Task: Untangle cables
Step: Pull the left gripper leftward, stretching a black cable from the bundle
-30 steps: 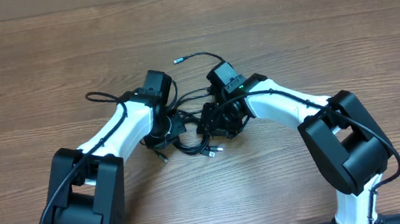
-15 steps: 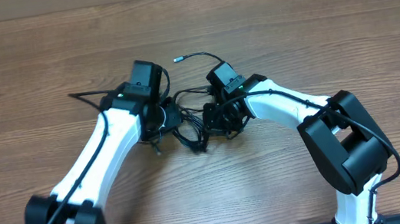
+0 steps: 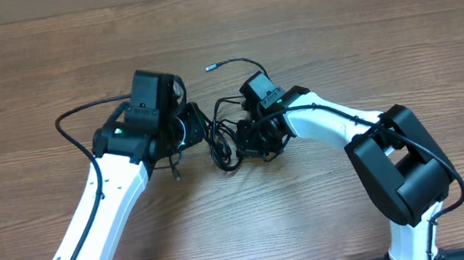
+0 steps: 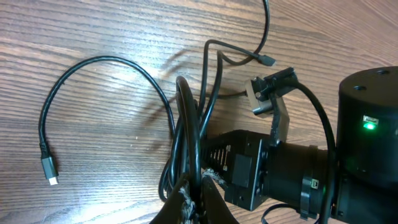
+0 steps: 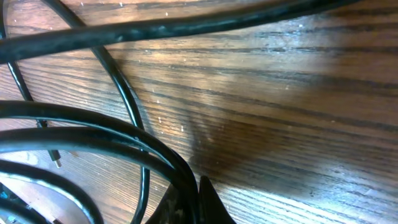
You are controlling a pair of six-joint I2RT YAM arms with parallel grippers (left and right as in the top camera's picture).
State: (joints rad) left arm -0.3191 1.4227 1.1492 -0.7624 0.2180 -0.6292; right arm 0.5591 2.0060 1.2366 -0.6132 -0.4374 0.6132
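Wood-grain table (image 3: 398,27) under you: at frame centre your left gripper (image 4: 194,198) pinches the cables (image 3: 219,150) tight, and your right gripper (image 5: 186,202) seems clamped on them too.

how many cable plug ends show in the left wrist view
2. A light-tipped plug lies at lower left; a dark plug lies near the top, right of centre. More may be hidden in the bundle.
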